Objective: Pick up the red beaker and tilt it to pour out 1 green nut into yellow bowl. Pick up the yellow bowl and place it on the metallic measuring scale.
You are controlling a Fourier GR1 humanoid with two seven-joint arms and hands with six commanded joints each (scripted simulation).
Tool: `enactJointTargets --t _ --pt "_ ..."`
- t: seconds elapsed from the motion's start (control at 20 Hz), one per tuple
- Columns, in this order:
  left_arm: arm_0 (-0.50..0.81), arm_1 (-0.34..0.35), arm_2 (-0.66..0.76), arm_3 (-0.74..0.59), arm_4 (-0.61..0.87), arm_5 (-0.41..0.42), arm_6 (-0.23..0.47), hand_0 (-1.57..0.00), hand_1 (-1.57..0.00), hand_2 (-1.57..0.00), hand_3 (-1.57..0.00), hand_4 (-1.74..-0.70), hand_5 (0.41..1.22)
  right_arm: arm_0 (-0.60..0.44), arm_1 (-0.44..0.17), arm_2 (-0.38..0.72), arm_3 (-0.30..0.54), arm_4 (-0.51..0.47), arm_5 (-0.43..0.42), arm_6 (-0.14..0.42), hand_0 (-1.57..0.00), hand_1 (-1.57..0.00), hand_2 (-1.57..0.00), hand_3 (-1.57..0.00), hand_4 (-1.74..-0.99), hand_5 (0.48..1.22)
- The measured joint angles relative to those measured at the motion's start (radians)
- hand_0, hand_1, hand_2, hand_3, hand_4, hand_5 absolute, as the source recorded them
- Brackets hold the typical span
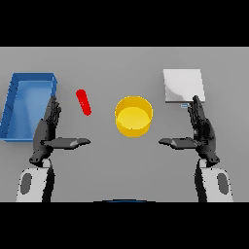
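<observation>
Two hands were in view, neither holding anything. The left hand point(47, 130) stood at the near left, fingers straight and pointing away, thumb stretched out toward the centre. The right hand point(201, 130) mirrored it at the near right, fingers likewise straight, thumb pointing inward.

The red beaker point(83, 102) stood upright on the grey table point(102, 68), just beyond and to the right of the left hand's fingertips, apart from them. The yellow bowl point(133, 116) sat at the centre, between the two hands and well apart from each; nothing lay inside. The metallic measuring scale point(182, 85) rested at the far right, its near edge just beyond the right hand's fingertips. A blue bin point(14, 104) stood at the far left, beside the left hand.

Assessment: the first step, picking up the beaker, appeared not yet begun. The next move would call for the left hand to reach forward and slightly right, and close around the beaker's body without knocking it toward the bowl. No green nut was visible.
</observation>
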Motion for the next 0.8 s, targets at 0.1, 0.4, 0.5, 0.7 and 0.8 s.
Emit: enactJointTargets --t 0.1,0.4,0.5,0.7,0.8 --pt "0.003 0.002 0.001 -0.002 0.002 -0.001 -0.002 0.0 0.0 0.0 0.0 -1.15 0.599 0.006 0.001 0.003 -0.004 0.001 0.0 -0.004 0.0 0.0 0.0 0.0 -1.167 0.599" --pt "0.071 0.055 -0.042 -0.086 -0.052 -0.023 -0.022 0.0 0.0 0.0 0.0 -1.16 0.599 0.1 -0.045 0.09 -0.081 0.205 -0.064 -0.117 0.0 0.0 0.0 0.0 -1.162 0.594" --pt "0.088 0.07 -0.069 -0.132 -0.078 -0.028 0.021 0.0 0.0 0.0 0.0 -1.16 0.599 0.118 -0.056 0.12 -0.105 0.285 -0.093 -0.092 0.0 0.0 0.0 0.0 -1.159 0.59" --pt "0.084 0.082 -0.081 -0.137 -0.1 -0.029 0.052 0.0 0.0 0.0 0.0 -1.16 0.602 0.141 -0.056 0.132 -0.145 0.299 -0.095 -0.083 0.0 0.0 0.0 0.0 -1.192 0.6" --pt "0.087 0.082 -0.093 -0.129 -0.121 -0.026 0.049 0.0 0.0 0.0 0.0 -1.16 0.604 0.142 -0.049 0.137 -0.154 0.28 -0.077 -0.069 0.0 0.0 0.0 0.0 -1.212 0.607"
